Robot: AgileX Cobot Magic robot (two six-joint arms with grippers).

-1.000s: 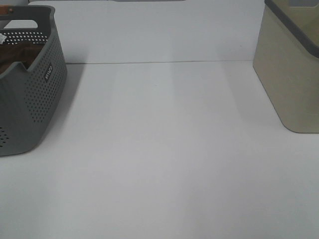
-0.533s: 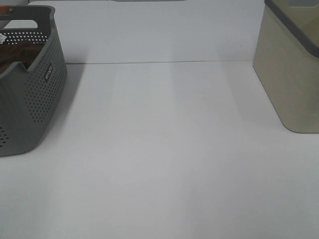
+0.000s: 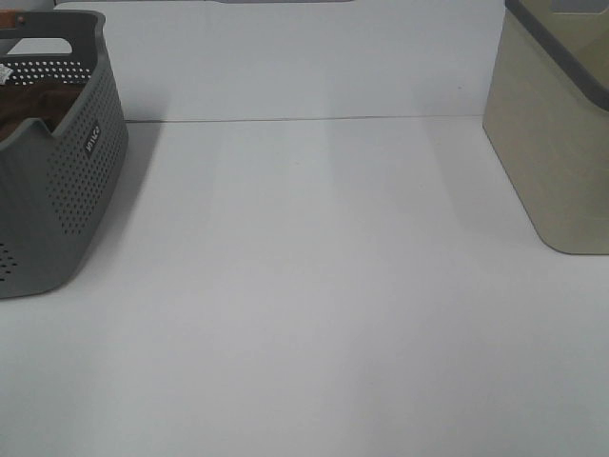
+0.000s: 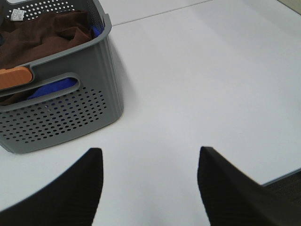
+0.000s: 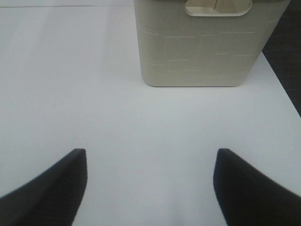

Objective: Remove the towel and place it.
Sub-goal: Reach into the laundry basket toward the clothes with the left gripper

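Since the towel [image 4: 42, 35] lies bunched in the grey basket [image 4: 70, 115], we judge nothing done: our left pincer [image 4: 149, 157] and right pincer [image 5: 151, 157] both gape wide, empty, above the white surface [image 3: 314, 286].

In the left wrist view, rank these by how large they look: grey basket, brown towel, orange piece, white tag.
1. basket
2. towel, though partly hidden in the basket
3. orange piece, cut off by the frame
4. tag

delta: none visible | towel [image 3: 33, 103]: unmoved | high view: matches earlier
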